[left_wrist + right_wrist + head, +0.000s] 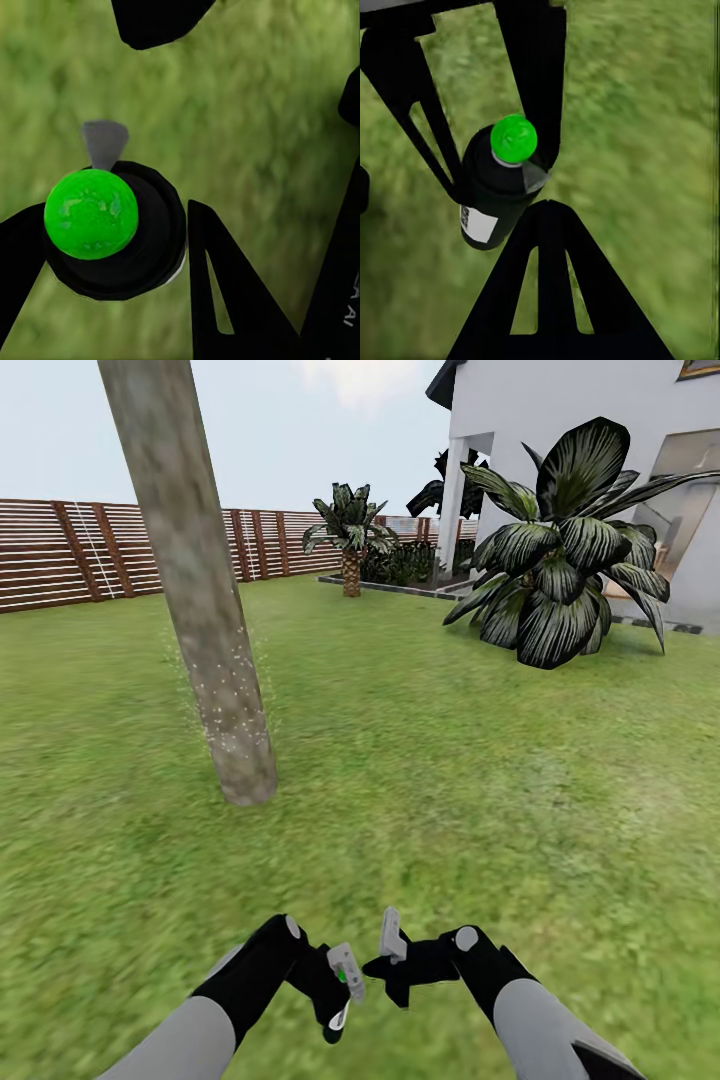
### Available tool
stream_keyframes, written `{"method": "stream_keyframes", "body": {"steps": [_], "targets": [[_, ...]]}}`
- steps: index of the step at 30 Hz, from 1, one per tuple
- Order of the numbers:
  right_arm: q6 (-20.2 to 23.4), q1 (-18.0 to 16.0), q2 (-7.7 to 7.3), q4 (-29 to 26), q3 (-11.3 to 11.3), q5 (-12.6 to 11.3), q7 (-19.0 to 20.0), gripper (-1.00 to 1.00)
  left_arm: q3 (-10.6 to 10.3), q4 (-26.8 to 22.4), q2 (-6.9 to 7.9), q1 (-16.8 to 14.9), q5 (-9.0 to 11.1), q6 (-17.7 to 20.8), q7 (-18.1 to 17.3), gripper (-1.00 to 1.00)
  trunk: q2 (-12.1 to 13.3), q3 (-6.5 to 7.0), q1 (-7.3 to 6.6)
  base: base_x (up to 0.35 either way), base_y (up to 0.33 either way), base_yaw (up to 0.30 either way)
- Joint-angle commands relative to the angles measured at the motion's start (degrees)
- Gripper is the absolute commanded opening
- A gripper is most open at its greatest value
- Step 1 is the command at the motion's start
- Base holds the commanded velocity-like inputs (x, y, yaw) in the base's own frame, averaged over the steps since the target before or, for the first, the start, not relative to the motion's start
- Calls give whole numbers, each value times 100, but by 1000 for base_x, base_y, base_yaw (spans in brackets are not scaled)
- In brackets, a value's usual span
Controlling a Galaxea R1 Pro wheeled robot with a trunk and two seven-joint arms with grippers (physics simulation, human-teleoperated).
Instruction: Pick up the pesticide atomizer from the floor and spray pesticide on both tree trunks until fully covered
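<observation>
The trunk (205, 630) looks like rough, mottled bark, matt. The fence (60, 555) is slatted wood. The leaves (560, 560) are glossy. The atomizer (499, 191) is smooth dark plastic with a shiny green cap (91, 214). The grass (450, 780) is matt.

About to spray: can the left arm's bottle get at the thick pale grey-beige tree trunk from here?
Probably yes. The left fingers clasp the dark green-topped spray bottle, and only open green lawn lies between it and the trunk. White specks dot the bark.
</observation>
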Motion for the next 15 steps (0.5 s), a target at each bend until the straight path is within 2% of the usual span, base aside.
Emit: {"method": "stream_keyframes", "body": {"steps": [1, 8, 15], "targets": [[0, -23, 3, 0, -2, 2, 0, -100, -3, 0, -16, -1, -2, -1, 2, -100, 0, 0, 0, 0, 0, 0], [0, -70, 52, 0, 1, 1, -4, -100, -35, 115, -40, -5, -17, -3, 24, -100, 0, 0, 0, 0, 0, 0], [-1, -101, 76, 0, 1, 1, -4, -100, -56, 123, -51, -6, 34, -5, 274, -100, 0, 0, 0, 0, 0, 0]]}}
